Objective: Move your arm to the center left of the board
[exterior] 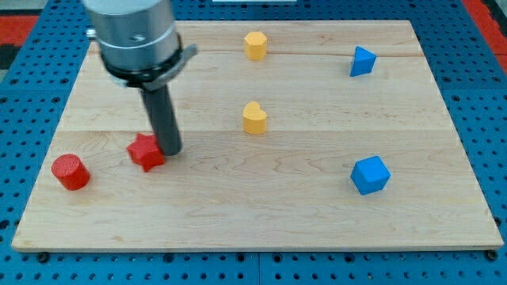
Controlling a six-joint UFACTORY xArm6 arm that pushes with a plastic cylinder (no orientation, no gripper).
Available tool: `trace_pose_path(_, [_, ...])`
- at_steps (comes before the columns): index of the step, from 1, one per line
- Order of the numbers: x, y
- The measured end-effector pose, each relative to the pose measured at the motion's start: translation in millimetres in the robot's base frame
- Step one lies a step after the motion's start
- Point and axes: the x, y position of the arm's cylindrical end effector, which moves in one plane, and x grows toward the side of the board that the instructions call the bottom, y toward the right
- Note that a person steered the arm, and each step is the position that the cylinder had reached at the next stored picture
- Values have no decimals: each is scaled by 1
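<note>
On the wooden board (317, 198), the tip (171, 150) rests touching the red star block (146, 151), right of the red cylinder (70, 172), already near centre left. No claw exists; the rod grasps nothing. Judged from this, the next move is a short slide leftward, pushing the star toward the cylinder. Blue pegboard (491, 95) surrounds the board.

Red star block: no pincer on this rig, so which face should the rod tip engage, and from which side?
Push rather than grip. My tip already sits against the red star block on its right side in the view, so contact there drives it toward the view's left. Aim at a notch between points; a star point would probably spin it. The red cylinder lies farther left.
</note>
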Motion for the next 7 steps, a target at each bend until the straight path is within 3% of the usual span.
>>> trace_pose_path(2, [0,-48])
trace_pose_path(5, [-60,-68])
trace_pose_path(7, [-66,-70])
